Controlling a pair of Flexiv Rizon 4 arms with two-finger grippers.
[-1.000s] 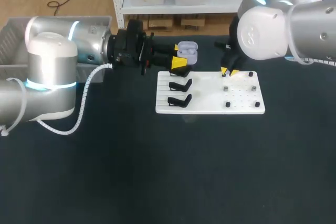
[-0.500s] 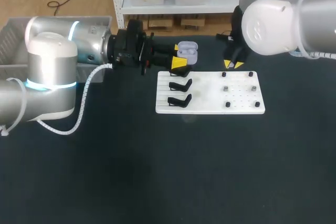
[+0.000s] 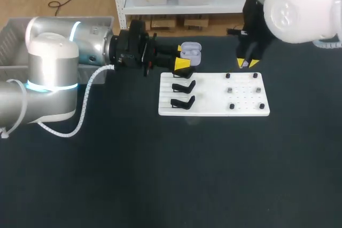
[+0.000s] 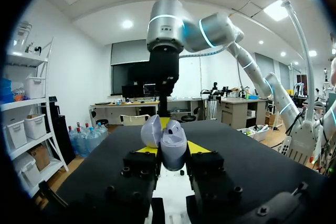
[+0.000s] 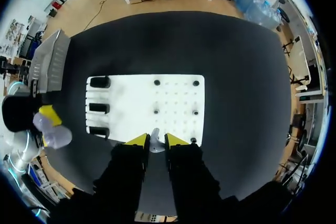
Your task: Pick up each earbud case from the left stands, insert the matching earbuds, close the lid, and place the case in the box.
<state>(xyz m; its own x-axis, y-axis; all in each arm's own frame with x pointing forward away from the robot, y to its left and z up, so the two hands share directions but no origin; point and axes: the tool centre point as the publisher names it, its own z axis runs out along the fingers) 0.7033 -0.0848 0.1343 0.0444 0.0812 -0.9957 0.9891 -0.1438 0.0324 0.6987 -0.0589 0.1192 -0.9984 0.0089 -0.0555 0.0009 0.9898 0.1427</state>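
Note:
An open lavender earbud case (image 3: 190,53) is held off the table just behind the white board (image 3: 214,111), my left gripper (image 3: 183,57) shut on it. In the left wrist view the case (image 4: 170,142) sits between the fingers of my left gripper (image 4: 172,149) with its lid tipped up. My right gripper (image 3: 247,63) hangs above the board's far right corner. In the right wrist view a small pale earbud (image 5: 155,143) is pinched between the yellow tips of my right gripper (image 5: 155,140). The case (image 5: 54,134) shows beside the board (image 5: 131,98).
Black case stands (image 3: 183,86) line the board's left side, with several small dark pegs (image 3: 232,106) on its right half. A grey box (image 3: 12,41) stands at the table's far left, behind my left arm. Dark cloth covers the table in front of the board.
My right gripper has lifted off the board's peg area and moved right and back, carrying the earbud. The left arm and the case have stayed put.

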